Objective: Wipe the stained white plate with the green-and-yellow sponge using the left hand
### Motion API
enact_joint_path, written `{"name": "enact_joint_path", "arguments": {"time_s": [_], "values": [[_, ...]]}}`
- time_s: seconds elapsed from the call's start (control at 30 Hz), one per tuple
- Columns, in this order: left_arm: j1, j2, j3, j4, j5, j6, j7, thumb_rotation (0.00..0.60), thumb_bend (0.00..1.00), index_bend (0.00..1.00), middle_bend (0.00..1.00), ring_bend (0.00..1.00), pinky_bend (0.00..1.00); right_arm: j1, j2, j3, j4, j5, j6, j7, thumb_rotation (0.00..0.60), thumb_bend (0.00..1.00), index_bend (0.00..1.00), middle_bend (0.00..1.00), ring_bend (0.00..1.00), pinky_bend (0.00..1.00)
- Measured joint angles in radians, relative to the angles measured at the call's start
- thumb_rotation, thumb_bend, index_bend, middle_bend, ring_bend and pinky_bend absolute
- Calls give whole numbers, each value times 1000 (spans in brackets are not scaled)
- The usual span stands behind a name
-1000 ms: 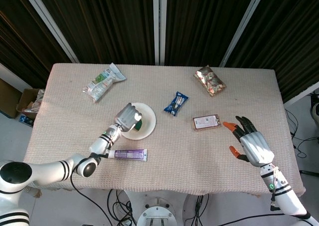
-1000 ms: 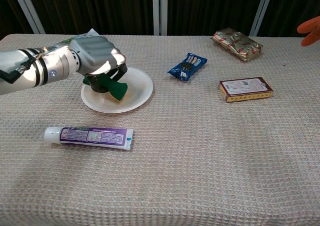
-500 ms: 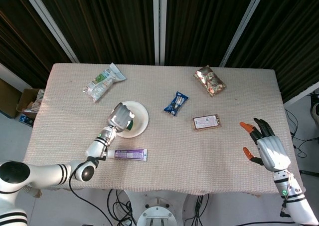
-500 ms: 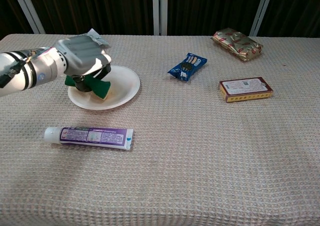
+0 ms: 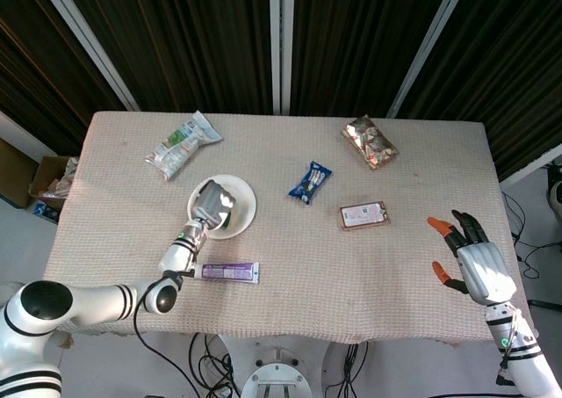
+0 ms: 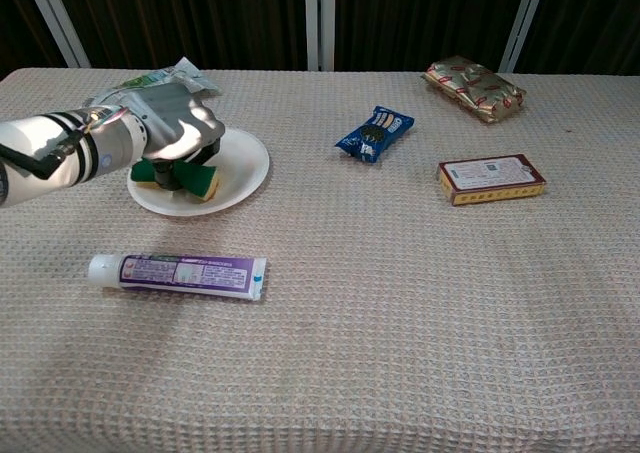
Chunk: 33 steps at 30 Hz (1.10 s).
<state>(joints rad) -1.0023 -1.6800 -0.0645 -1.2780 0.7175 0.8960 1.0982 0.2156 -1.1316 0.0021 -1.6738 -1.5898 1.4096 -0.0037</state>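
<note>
Dragged along under the wiping stroke, the round white plate [image 6: 240, 168] has slid leftward over the woven beige desk [image 6: 400, 303] across the last second, now lying nearer the crumpled green-and-white snack packet [image 5: 182, 143] and further from the small blue biscuit wrapper [image 6: 375, 133]. Over it, the grey left hand [image 6: 175, 123] has moved with it, its fingers [image 6: 205, 148] clamped on the green-and-yellow sponge [image 6: 185, 178], which presses on the plate's left part. Meanwhile the right hand [image 5: 470, 262] has drawn back toward the desk's right edge and hangs empty, fingers spread.

Judging by this, the wiping is under way, but the plate is not anchored, so part of each stroke goes into pushing it instead of scrubbing. The purple-and-white toothpaste tube [image 6: 178, 273] lies near, in front of the plate.
</note>
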Motion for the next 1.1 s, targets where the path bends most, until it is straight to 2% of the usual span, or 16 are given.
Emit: {"name": "enact_joint_path", "arguments": {"time_s": [0.13, 0.23, 0.4, 0.53, 0.67, 0.8, 1.0, 1.1], "values": [[9, 36, -23, -70, -2, 62, -26, 600, 311, 633, 588, 495, 501, 0, -2, 3, 2, -2, -3, 2, 600, 266, 157, 216, 3, 82], [9, 47, -45, -81, 0, 81, -58, 600, 311, 632, 588, 495, 501, -3, -1, 4, 1, -2, -2, 0, 600, 266, 157, 215, 3, 81], [-6, 23, -45, 2, -16, 56, -52, 600, 311, 632, 588, 495, 501, -10, 3, 6, -3, 2, 1, -1, 600, 266, 157, 215, 3, 81], [-23, -22, -9, 99, -42, 18, 10, 600, 311, 632, 589, 495, 501, -11, 2, 6, -2, 2, -3, -1, 600, 267, 157, 216, 3, 81], [-29, -60, 16, 140, -76, 3, 46, 600, 312, 632, 589, 495, 501, -11, 3, 8, -3, -1, -4, 1, 600, 267, 157, 216, 3, 81], [-29, -52, 21, 119, -77, 25, 65, 600, 311, 633, 589, 495, 502, -11, 7, 11, -8, -9, 3, -1, 600, 266, 157, 216, 3, 81], [-26, -2, 4, 25, -56, 90, 54, 600, 312, 632, 589, 495, 502, -19, 9, 12, -7, -13, 12, 4, 600, 266, 157, 216, 3, 81], [-29, 2, 4, 28, -62, 90, 63, 600, 312, 633, 589, 495, 502, -23, 10, 13, -5, -12, 17, 6, 600, 266, 157, 216, 3, 81]]}}
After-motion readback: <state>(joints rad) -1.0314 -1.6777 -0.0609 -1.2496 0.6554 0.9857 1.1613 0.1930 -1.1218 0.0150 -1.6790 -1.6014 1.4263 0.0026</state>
